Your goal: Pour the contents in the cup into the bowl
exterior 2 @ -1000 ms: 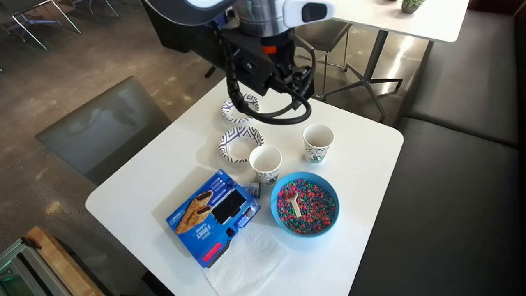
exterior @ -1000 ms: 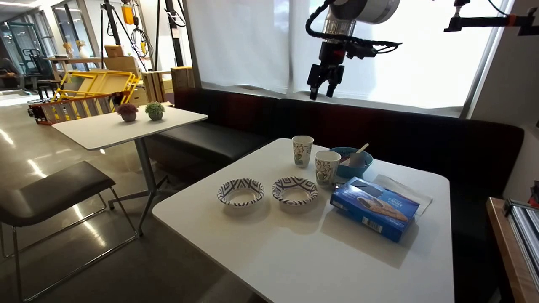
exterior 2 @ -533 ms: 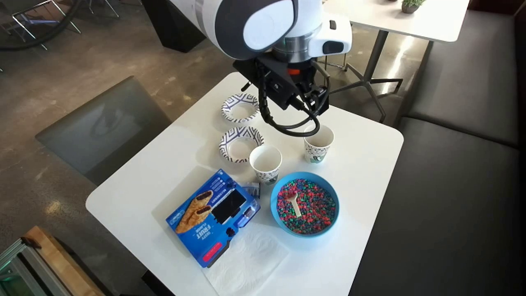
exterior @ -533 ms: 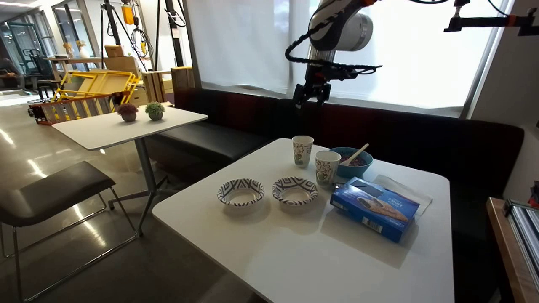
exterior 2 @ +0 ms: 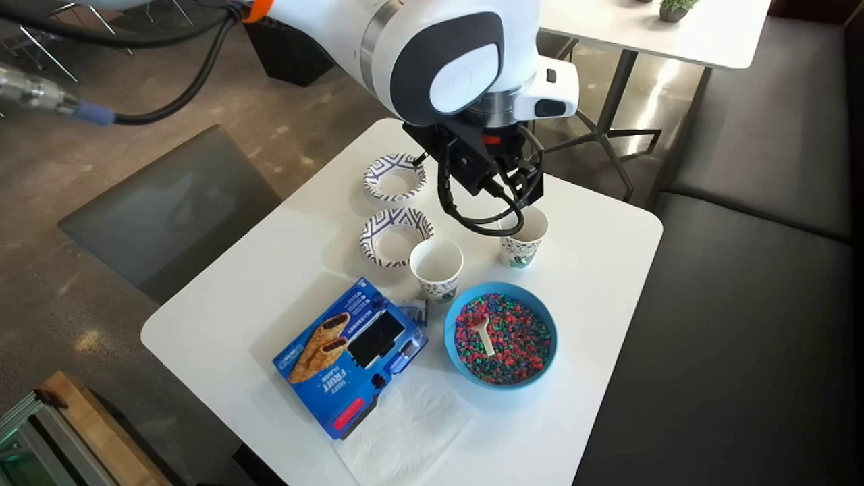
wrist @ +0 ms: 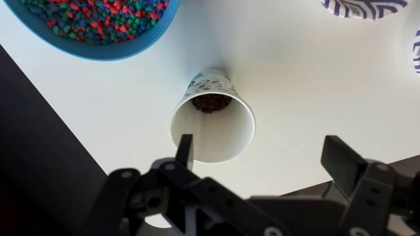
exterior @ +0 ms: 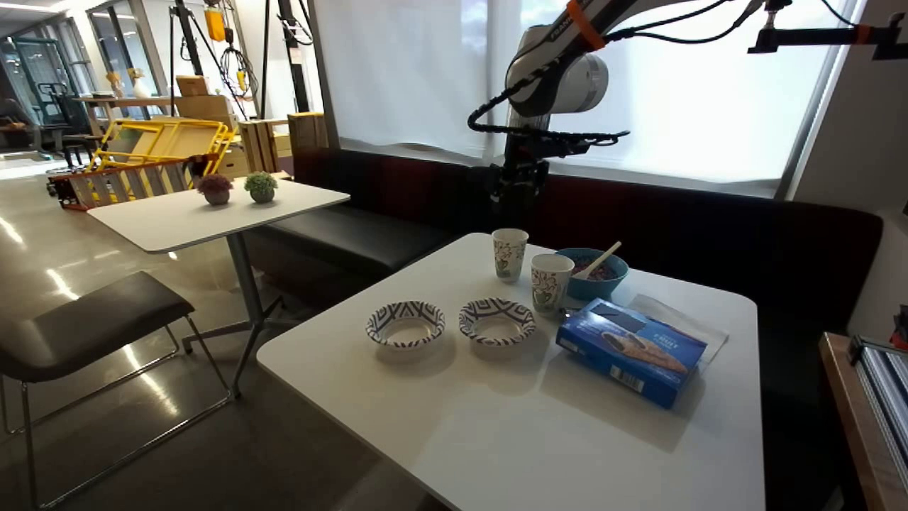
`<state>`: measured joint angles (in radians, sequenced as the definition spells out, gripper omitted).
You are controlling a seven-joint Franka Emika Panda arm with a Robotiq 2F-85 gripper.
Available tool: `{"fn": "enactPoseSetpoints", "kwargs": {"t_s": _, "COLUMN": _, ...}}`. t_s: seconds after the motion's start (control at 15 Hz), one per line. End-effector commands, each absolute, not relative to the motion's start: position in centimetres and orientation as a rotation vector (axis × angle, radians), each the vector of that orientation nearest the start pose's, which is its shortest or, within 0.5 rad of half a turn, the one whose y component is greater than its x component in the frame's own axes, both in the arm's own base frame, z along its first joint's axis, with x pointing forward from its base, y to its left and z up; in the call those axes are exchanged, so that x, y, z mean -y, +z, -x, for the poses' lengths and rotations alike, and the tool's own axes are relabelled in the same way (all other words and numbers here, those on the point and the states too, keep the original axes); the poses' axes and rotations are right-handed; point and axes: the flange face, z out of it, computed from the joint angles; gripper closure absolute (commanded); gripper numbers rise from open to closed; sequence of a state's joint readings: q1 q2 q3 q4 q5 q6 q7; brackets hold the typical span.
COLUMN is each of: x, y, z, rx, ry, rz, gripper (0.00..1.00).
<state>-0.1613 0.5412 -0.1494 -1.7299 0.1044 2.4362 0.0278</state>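
The cup is a white paper cup with dark markings, upright near a table corner in both exterior views (exterior: pixel 509 264) (exterior 2: pixel 521 254). In the wrist view the cup (wrist: pixel 218 137) shows brown pieces at its bottom. My gripper (wrist: pixel 257 142) is open and empty above it, the left finger overlapping its rim in view and the right finger well to its right. In an exterior view the gripper (exterior: pixel 514 190) hangs above the cup. Two alike shallow patterned bowls (exterior: pixel 496 330) (exterior: pixel 406 330) stand nearby, also in an exterior view (exterior 2: pixel 396 239) (exterior 2: pixel 395 179); neither shows contents.
A similar cup (exterior 2: pixel 436 266) stands between the cup, a bowl and the blue bowl (exterior 2: pixel 451 351) of coloured pebbles with a spoon (exterior 2: pixel 484 337). A blue box (exterior 2: pixel 344 364), small packet (exterior 2: pixel 413 312) and paper towel (exterior 2: pixel 405 432) lie nearby. A dark bench (exterior 2: pixel 749 324) borders the table.
The arm has come down and, in an exterior view, leftward, bringing my gripper lower above the far cup. The cups, bowls and box have not moved.
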Motion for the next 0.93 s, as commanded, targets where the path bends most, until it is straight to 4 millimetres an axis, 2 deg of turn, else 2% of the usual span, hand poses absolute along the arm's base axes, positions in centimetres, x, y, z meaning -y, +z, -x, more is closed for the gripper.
{"fn": "enactPoseSetpoints", "kwargs": {"t_s": 0.0, "x": 19.9, "y": 29.2, "z": -65.6, "rx": -0.602, "ry": -0.273, "rz": 3.096, "gripper": 0.0}}
{"fn": "enactPoseSetpoints", "kwargs": {"t_s": 0.33, "x": 20.1, "y": 29.0, "z": -66.0, "rx": -0.606, "ry": -0.269, "rz": 3.088, "gripper": 0.0}}
{"fn": "enactPoseSetpoints", "kwargs": {"t_s": 0.87, "x": 19.6, "y": 25.5, "z": -68.6, "rx": -0.584, "ry": -0.092, "rz": 3.084, "gripper": 0.0}}
